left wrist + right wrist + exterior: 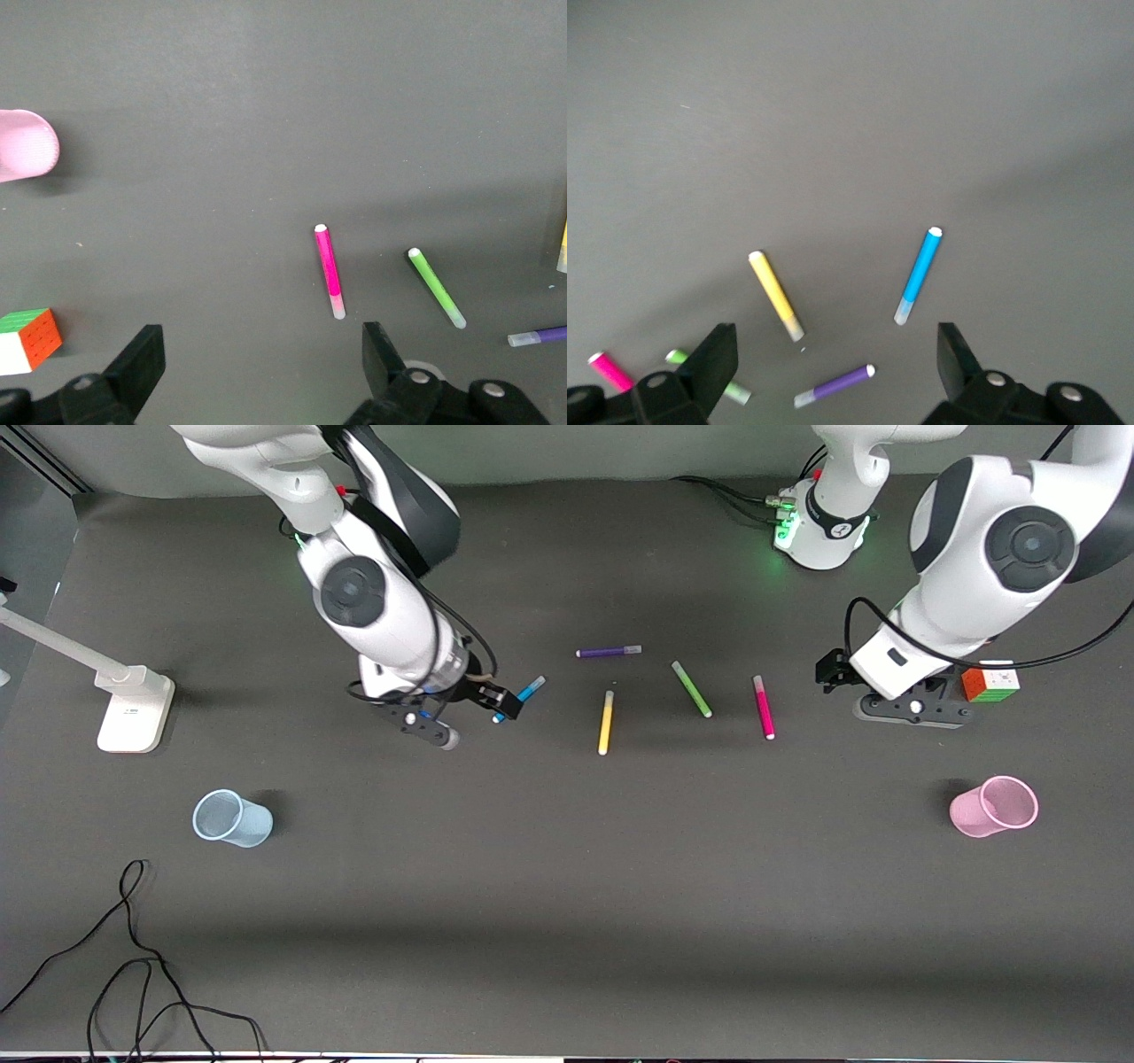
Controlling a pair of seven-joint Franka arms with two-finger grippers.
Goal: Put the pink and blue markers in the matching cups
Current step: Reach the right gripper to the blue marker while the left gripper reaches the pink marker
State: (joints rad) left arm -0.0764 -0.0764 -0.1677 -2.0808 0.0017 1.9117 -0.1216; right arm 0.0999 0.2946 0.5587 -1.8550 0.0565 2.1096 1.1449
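The blue marker (529, 691) lies on the dark table, its middle partly hidden by my right gripper (474, 720). In the right wrist view the blue marker (919, 276) lies just ahead of my open, empty right gripper (835, 347), not between the jaws. The pink marker (764, 707) lies toward the left arm's end; it also shows in the left wrist view (329, 270). My left gripper (864, 691) (260, 354) is open and empty, beside the pink marker. The pale blue cup (232, 818) and the pink cup (994, 807) (27, 144) stand nearer the front camera.
A purple pen (609, 652), a yellow pen (606, 722) and a green pen (691, 688) lie between the two markers. A puzzle cube (990, 682) sits beside my left gripper. A white stand (133, 708) and loose black cables (133, 974) are at the right arm's end.
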